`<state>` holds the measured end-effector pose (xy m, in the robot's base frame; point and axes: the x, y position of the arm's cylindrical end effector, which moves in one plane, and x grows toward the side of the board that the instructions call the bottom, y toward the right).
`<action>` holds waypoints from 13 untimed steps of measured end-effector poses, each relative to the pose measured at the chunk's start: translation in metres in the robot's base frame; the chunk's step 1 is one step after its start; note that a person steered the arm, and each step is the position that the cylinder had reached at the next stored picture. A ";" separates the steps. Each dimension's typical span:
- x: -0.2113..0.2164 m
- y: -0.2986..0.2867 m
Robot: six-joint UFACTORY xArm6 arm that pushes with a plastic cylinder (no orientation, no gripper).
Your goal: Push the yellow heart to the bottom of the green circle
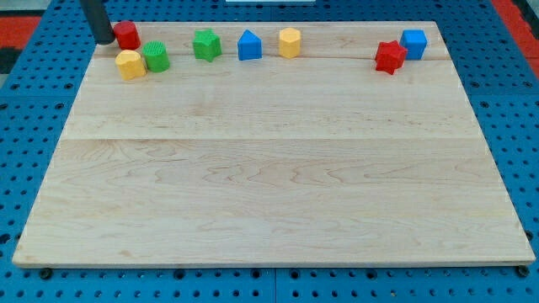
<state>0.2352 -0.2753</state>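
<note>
Wooden board: yellow heart touching green circle.

Pale wood worktop, planks jointed lengthwise, grain running left-right. It sits on a blue pegboard with regular holes, showing on all sides. Red surface at both top corners of view. Light even, soft; faint shadows only.

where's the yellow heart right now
The yellow heart sits near the board's top-left corner, touching the green circle on its right, with the red block just above it and my tip beside that block.
</note>
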 end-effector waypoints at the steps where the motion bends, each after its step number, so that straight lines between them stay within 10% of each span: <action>1: -0.001 -0.002; 13: 0.055 0.091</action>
